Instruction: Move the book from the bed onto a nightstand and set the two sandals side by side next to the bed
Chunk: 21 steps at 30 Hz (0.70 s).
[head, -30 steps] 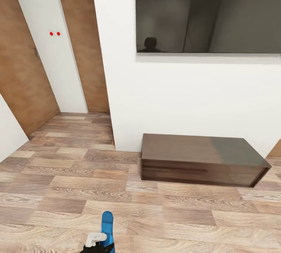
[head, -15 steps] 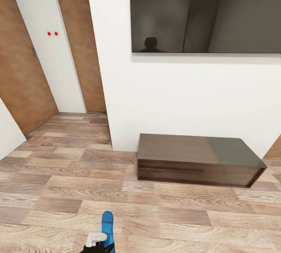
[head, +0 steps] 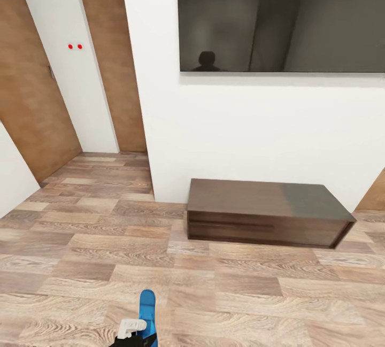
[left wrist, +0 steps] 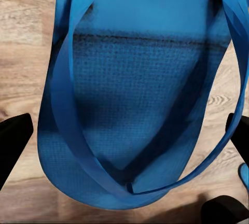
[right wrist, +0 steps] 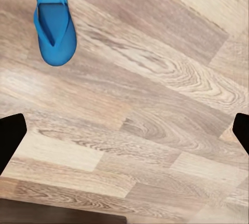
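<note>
A bright blue sandal (head: 147, 307) sticks up at the lower edge of the head view, with my left gripper (head: 131, 330) shut on it. In the left wrist view this sandal (left wrist: 140, 94), sole and straps, spans the space between the two dark fingertips (left wrist: 13, 141). My right gripper (right wrist: 124, 130) is open over bare wood floor, nothing between its fingers. A blue sandal (right wrist: 53, 24) shows in the right wrist view; whether it is the held one I cannot tell. The book, the bed and the nightstand are out of view.
A long dark low bench-like unit (head: 264, 210) stands against the white wall under a large black wall screen (head: 280, 15). A passage with white walls and brown wooden doors (head: 69, 69) opens at the left. Wood-plank floor (head: 96, 251) stretches ahead.
The whole picture has shifted a little, so the camera has moved. The sandal stays in my left gripper at the same spot in the view.
</note>
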Motion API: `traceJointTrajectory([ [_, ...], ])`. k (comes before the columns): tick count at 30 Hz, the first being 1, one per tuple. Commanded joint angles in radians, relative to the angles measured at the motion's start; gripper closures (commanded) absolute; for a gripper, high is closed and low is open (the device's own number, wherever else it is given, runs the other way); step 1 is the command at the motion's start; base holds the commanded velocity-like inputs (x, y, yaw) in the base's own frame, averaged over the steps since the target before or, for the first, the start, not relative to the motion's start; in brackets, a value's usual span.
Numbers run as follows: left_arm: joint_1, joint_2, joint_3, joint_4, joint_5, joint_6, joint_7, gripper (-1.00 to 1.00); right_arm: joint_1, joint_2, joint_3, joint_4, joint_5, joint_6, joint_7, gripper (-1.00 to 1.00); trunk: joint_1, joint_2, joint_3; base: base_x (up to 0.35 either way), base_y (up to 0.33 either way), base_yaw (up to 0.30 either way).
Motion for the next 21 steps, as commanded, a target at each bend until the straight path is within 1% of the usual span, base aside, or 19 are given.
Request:
traceJointTrajectory([
  [1, 0.0, 0.0, -0.008, 0.0, 0.006, -0.004, -0.002, 1.0, 0.0, 0.001, -0.008, -0.002, 0.006, 0.005, 0.008, -1.0, 0.0, 0.0, -0.001, -0.096, 0.0, 0.0],
  [5, 0.0, 0.0, -0.008, 0.0, 0.006, -0.004, -0.002, 1.0, 0.0, 0.002, -0.008, -0.002, 0.006, 0.005, 0.007, -1.0, 0.0, 0.0, -0.001, -0.035, 0.0, 0.0],
  [8, 0.017, -0.015, -0.007, 0.013, 0.014, -0.019, -0.008, 1.0, -0.006, 0.019, -0.006, 0.015, 0.022, 0.0, -0.01, -1.0, 0.0, 0.0, -0.001, 0.0, 0.0, 0.0],
  [9, 0.023, -0.015, -0.007, 0.013, 0.014, -0.019, -0.008, 1.0, -0.006, 0.025, -0.006, 0.02, 0.023, 0.0, -0.015, -1.0, 0.0, 0.0, -0.001, 0.0, 0.0, 0.0],
  [11, 0.028, -0.016, -0.007, 0.013, 0.014, -0.017, -0.008, 1.0, -0.001, 0.025, -0.006, 0.031, 0.023, 0.0, -0.027, -1.0, 0.0, 0.0, -0.001, 0.0, 0.0, 0.0],
  [15, 0.028, -0.02, -0.011, -0.01, 0.014, -0.011, -0.006, 1.0, 0.015, 0.048, -0.013, 0.032, 0.0, -0.011, -0.029, -1.0, 0.0, 0.0, -0.001, 0.0, 0.0, 0.0],
  [21, 0.028, -0.02, -0.01, -0.044, 0.014, -0.01, -0.005, 1.0, 0.016, 0.082, -0.015, 0.026, -0.035, -0.012, -0.027, -1.0, 0.0, 0.0, -0.001, 0.0, 0.0, 0.0],
])
